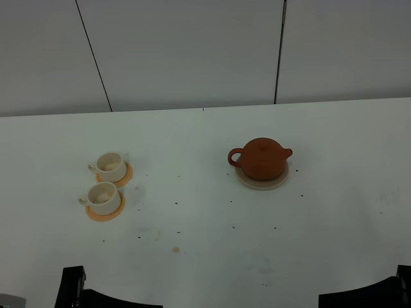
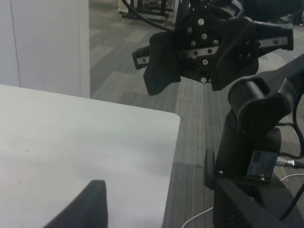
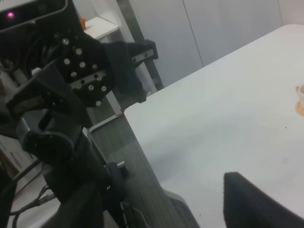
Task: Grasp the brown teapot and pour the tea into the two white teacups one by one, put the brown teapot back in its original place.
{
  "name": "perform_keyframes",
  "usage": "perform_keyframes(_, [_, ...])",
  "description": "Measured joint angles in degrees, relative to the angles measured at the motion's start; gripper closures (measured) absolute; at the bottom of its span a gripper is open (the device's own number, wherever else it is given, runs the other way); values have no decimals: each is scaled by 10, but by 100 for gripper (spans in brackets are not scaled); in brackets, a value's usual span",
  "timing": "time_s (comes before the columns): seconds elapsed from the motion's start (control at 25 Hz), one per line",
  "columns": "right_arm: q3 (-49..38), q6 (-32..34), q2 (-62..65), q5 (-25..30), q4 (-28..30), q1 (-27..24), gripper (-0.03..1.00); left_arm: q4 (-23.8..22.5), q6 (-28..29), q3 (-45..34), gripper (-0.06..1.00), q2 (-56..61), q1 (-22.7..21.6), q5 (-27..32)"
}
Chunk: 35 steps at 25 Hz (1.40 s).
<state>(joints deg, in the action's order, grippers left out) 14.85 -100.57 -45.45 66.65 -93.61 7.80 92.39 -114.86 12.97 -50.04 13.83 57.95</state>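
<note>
The brown teapot (image 1: 260,158) stands on its beige coaster (image 1: 261,180) right of the table's middle, handle to the left and spout to the right. The two white teacups (image 1: 110,165) (image 1: 103,196) rest on orange saucers (image 1: 122,178) at the left, one behind the other. Both arms are pulled back at the near edge, far from all of this. The right wrist view shows the left gripper (image 3: 83,83) with its jaws spread and nothing between them. My right gripper (image 2: 197,59), seen in the left wrist view, is likewise open and holds nothing.
The white table (image 1: 205,244) carries small dark specks and a brownish stain (image 1: 176,249). A white panelled wall (image 1: 192,51) runs behind it. Black arm parts (image 1: 74,289) (image 1: 379,296) show at the near corners. Grey floor (image 2: 190,123) lies beyond the table's rounded corner.
</note>
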Motion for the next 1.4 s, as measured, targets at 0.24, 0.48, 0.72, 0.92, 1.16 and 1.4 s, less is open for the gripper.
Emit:
perform_keyframes(0.24, [0,0,0,1,0,0,44,0,0,0,39,0,0,0])
perform_keyframes(0.48, [0,0,0,3,0,0,44,0,0,0,39,0,0,-8])
perform_keyframes(0.72, [0,0,0,3,0,0,44,4,-2,0,39,1,0,-10])
perform_keyframes(0.92, [0,0,0,-13,-2,0,44,27,3,42,44,36,0,-22])
perform_keyframes(1.16, [0,0,0,-39,-22,0,44,-27,161,157,47,166,0,-156])
perform_keyframes(1.4, [0,0,0,-52,-31,0,44,-427,602,219,49,292,0,-290])
